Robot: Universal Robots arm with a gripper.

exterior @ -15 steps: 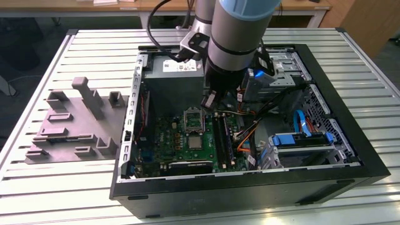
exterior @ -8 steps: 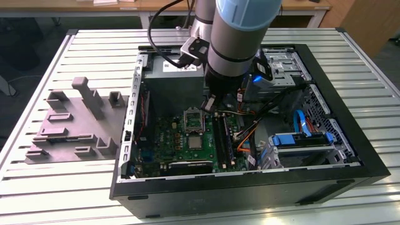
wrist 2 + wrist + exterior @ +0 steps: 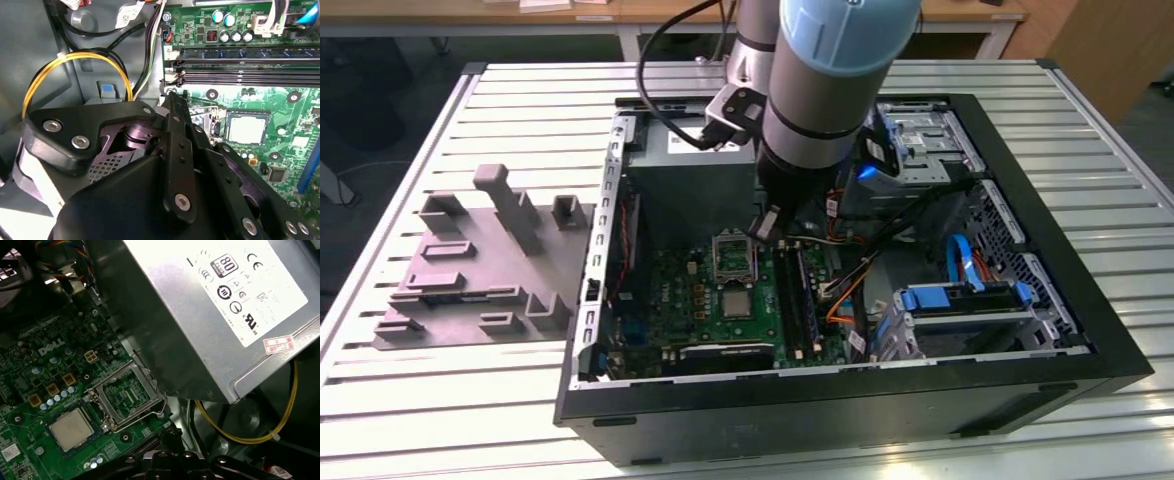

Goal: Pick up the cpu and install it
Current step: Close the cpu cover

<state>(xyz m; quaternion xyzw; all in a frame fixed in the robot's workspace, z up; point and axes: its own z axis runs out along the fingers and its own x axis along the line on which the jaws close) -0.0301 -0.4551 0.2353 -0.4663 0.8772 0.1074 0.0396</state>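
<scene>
One cpu (image 3: pixel 71 428) on one green motherboard (image 3: pixel 45 385), one end effector (image 3: pixel 172 107) nearby

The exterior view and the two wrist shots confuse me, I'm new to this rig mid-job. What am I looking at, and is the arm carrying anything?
The exterior view looks from off the arm at an open computer case lying on a slatted table. The big grey and blue column is the robot arm, reaching down into the case. The wrist views come from cameras riding on that arm. The black metal in the second wrist view is the gripper; it is not carrying anything. The green board is the motherboard. The cpu, a small silvery square, already lies flat on it, beside an opened metal frame. The silver box is the power supply. A grey plastic tray sits outside the case.
</scene>
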